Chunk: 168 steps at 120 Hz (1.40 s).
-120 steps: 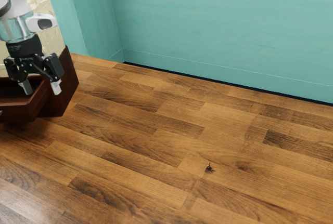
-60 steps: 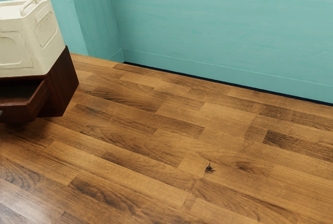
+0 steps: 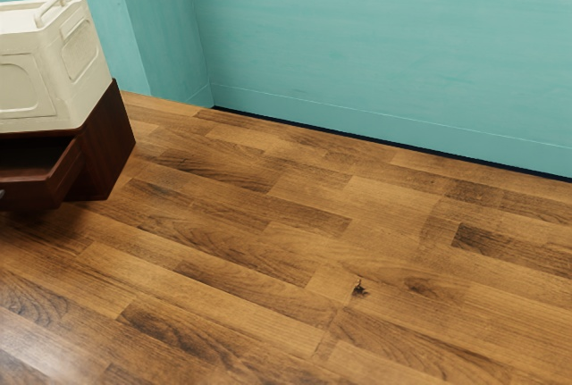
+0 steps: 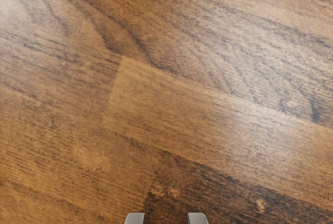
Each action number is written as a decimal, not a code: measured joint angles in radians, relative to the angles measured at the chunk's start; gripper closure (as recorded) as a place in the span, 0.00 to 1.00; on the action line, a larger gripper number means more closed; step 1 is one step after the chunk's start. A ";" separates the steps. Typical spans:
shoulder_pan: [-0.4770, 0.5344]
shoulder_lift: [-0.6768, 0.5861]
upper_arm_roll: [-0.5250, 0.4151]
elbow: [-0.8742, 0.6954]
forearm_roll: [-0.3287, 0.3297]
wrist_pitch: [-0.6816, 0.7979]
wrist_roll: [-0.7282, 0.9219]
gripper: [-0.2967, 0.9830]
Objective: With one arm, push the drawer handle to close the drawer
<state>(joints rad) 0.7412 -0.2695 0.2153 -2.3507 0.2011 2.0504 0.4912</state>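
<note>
The dark reddish-brown drawer (image 3: 32, 192) stands pulled out of its cabinet (image 3: 109, 144) at the exterior view's left edge, its inside partly exposed. A small bit of the grey metal handle (image 3: 2, 195) shows on the drawer front, cut by the picture's edge. In the wrist view my gripper (image 4: 166, 219) has its two grey fingertips apart, with a gap between them and nothing held. Bare wooden floor lies beneath the hand.
A cream-coloured box (image 3: 76, 72) with a raised handle rests on top of the cabinet. Wood-plank flooring (image 3: 295, 251) spreads toward the exterior view's right, and a teal wall (image 3: 375, 46) rises behind it. A small dark mark (image 3: 359, 288) is on the floor.
Two seconds ago my gripper hung over the open drawer in front of the cream box; it has since moved away from there. The drawer, cabinet and box look unmoved.
</note>
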 joint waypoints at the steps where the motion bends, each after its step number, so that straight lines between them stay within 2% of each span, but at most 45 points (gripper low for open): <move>1: 0.000 0.005 0.001 0.000 -0.004 0.010 0.006 0.75; 20: 0.000 0.088 0.004 0.026 -0.103 0.171 0.104 0.79; 37: 0.001 0.165 0.002 0.085 -0.176 0.259 0.172 0.80; 76: 0.009 0.280 -0.052 0.162 -0.283 0.330 0.280 0.82; 94: -0.011 0.326 -0.057 0.192 -0.358 0.350 0.313 0.82; 134: -0.002 0.426 -0.075 0.303 -0.418 0.374 0.364 0.82; 151: -0.002 0.465 -0.078 0.332 -0.472 0.388 0.369 0.82; 168: -0.001 0.502 -0.081 0.391 -0.495 0.398 0.369 0.81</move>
<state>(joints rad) 0.7399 0.2327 0.1338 -1.9601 -0.2943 2.4485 0.8605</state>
